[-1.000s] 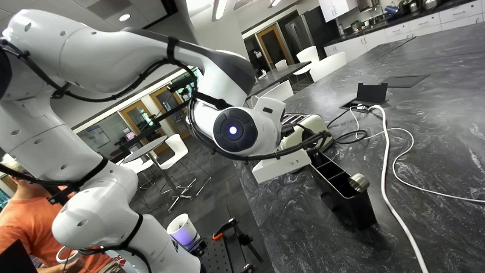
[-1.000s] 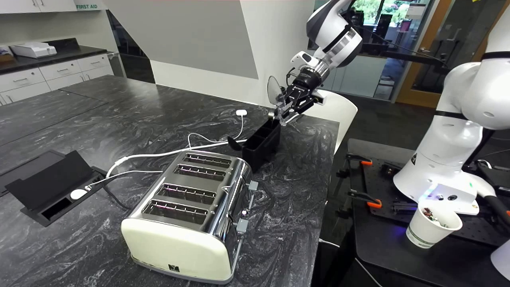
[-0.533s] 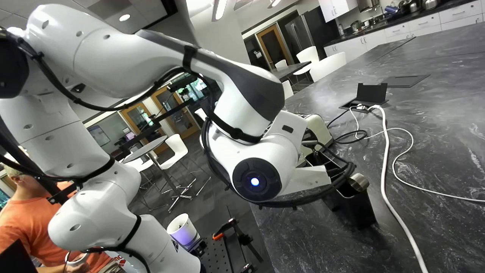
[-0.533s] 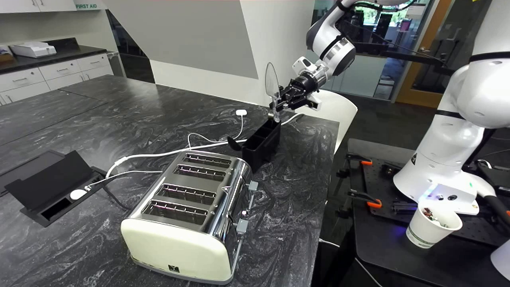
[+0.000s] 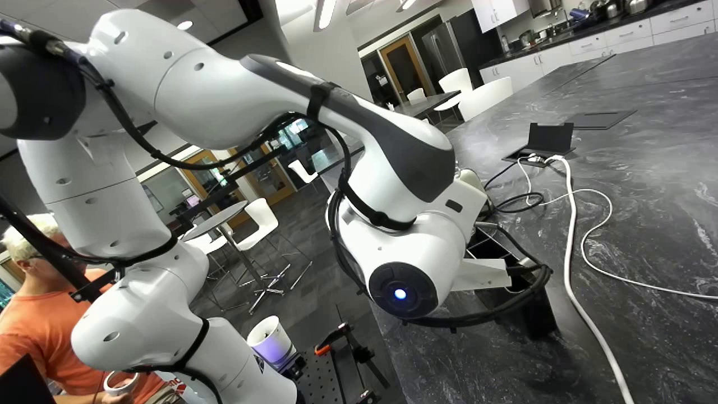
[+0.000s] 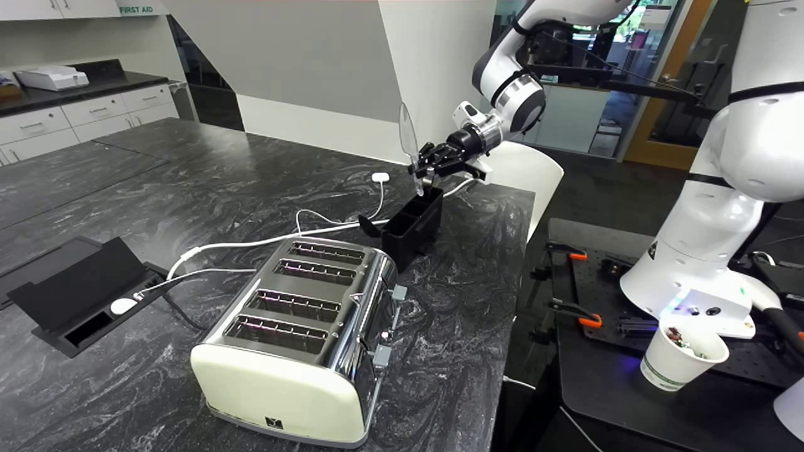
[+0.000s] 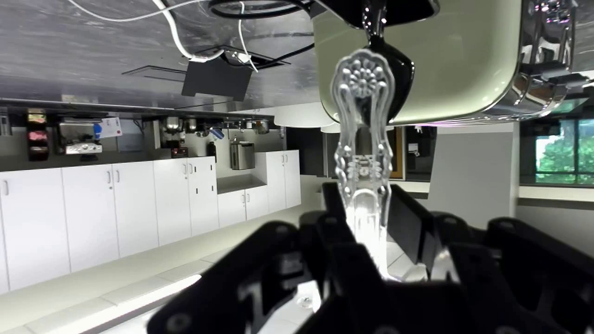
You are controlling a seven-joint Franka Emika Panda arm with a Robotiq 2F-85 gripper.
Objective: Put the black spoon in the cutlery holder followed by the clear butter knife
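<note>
The pincer (image 7: 363, 197) grips the clear butter knife (image 6: 409, 135), apparently above the cutlery holder (image 6: 419, 229); lowered off-line, its handle could snag the holder's rim.

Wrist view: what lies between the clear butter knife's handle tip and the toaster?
The black spoon: in the wrist view its bowl shows behind the clear butter knife and in front of the toaster.

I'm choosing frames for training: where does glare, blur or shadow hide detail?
Wrist view: glare whitens the clear butter knife at the claw, whose dark parts look out of focus; in an exterior view, the long ceiling light burns out white; in an exterior view, the inside of the cutlery holder sinks into shadow.
</note>
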